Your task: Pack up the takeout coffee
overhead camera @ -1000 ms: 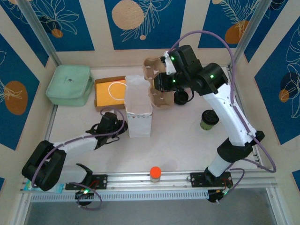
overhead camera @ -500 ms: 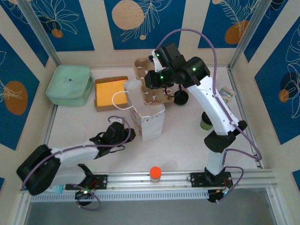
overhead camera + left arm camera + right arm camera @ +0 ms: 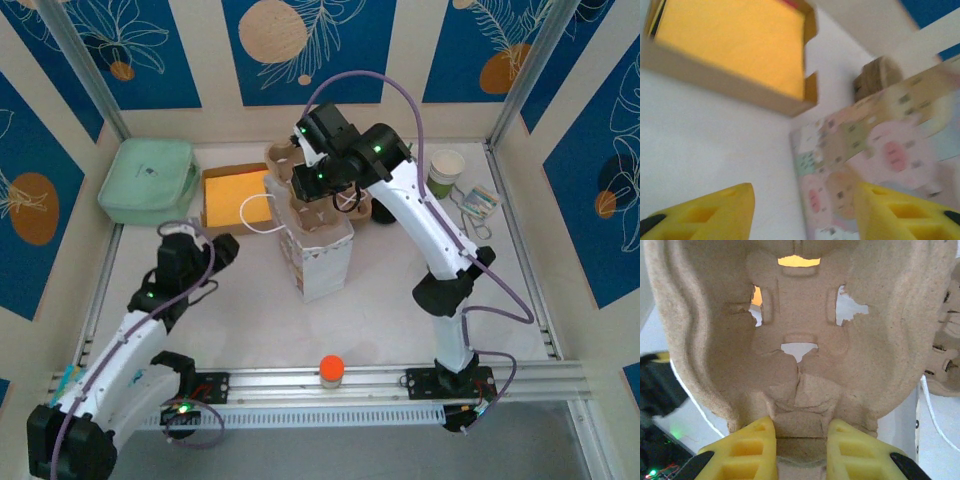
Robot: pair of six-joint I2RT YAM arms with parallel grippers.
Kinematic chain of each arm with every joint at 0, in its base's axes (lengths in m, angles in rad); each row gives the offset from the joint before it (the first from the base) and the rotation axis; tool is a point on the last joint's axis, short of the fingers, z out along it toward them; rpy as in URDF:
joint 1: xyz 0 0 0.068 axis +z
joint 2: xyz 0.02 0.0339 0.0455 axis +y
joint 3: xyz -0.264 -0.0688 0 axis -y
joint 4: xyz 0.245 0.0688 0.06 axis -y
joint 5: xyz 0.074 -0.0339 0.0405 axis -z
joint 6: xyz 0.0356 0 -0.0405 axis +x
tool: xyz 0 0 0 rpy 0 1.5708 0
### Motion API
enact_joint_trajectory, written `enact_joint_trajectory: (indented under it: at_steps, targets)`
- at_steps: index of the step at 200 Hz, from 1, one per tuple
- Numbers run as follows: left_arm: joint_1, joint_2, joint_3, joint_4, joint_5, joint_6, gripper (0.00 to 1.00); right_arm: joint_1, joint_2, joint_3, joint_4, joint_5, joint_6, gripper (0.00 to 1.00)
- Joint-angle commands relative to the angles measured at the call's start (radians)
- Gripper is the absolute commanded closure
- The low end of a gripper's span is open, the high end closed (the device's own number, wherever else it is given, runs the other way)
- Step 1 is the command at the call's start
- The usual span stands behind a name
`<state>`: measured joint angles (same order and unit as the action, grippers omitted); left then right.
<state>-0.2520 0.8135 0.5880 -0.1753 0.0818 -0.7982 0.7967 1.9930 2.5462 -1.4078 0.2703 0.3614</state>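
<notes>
My right gripper (image 3: 315,186) (image 3: 801,432) is shut on the edge of a brown pulp cup carrier (image 3: 283,165) (image 3: 800,330), held tilted over the mouth of the white pig-print paper bag (image 3: 325,265) (image 3: 875,145). The bag stands upright mid-table. My left gripper (image 3: 205,255) (image 3: 802,192) is open, off to the bag's left with a gap between them; nothing sits between its yellow fingers (image 3: 715,210). The takeout coffee is hidden, probably behind the right arm. A lidless green-and-white cup (image 3: 445,170) stands at the back right.
An orange-filled cardboard box (image 3: 235,197) (image 3: 735,45) lies behind the bag, a mint green pouch (image 3: 148,180) at back left. A black round item (image 3: 386,212) sits under the right arm. Packets (image 3: 478,200) lie far right. An orange-capped item (image 3: 331,370) stands on the front rail.
The right arm swung left, bringing the carrier over the bag. The left gripper let go of the bag, opened and drew back to the left. The bag shifted slightly right.
</notes>
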Motion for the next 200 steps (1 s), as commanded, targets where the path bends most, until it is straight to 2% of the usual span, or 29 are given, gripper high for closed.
enact_joint_trajectory:
  at_steps: [1,28,57,77,110,143,200]
  targets:
    - [0.053,0.041,0.191,-0.062,0.081,0.113,0.41,0.006,-0.005,0.017,-0.017,0.036,-0.038,0.8]
    - [0.077,0.202,0.446,-0.108,0.182,0.2,0.38,0.008,-0.007,-0.01,0.007,0.032,-0.051,0.81]
    - [0.076,0.424,0.754,-0.281,0.327,0.323,0.27,0.012,-0.009,-0.029,0.015,0.049,-0.058,0.82]
    - [0.076,0.543,0.882,-0.371,0.381,0.376,0.23,0.013,-0.02,-0.058,0.034,0.052,-0.061,0.82]
    - [0.07,0.617,0.93,-0.415,0.418,0.433,0.21,0.013,-0.052,-0.146,0.084,0.06,-0.061,0.82]
    - [0.045,0.653,0.945,-0.471,0.386,0.492,0.22,0.013,-0.078,-0.192,0.12,0.065,-0.056,0.83]
    - [-0.013,0.66,0.901,-0.491,0.409,0.518,0.34,0.015,-0.091,-0.256,0.153,0.066,-0.051,0.83]
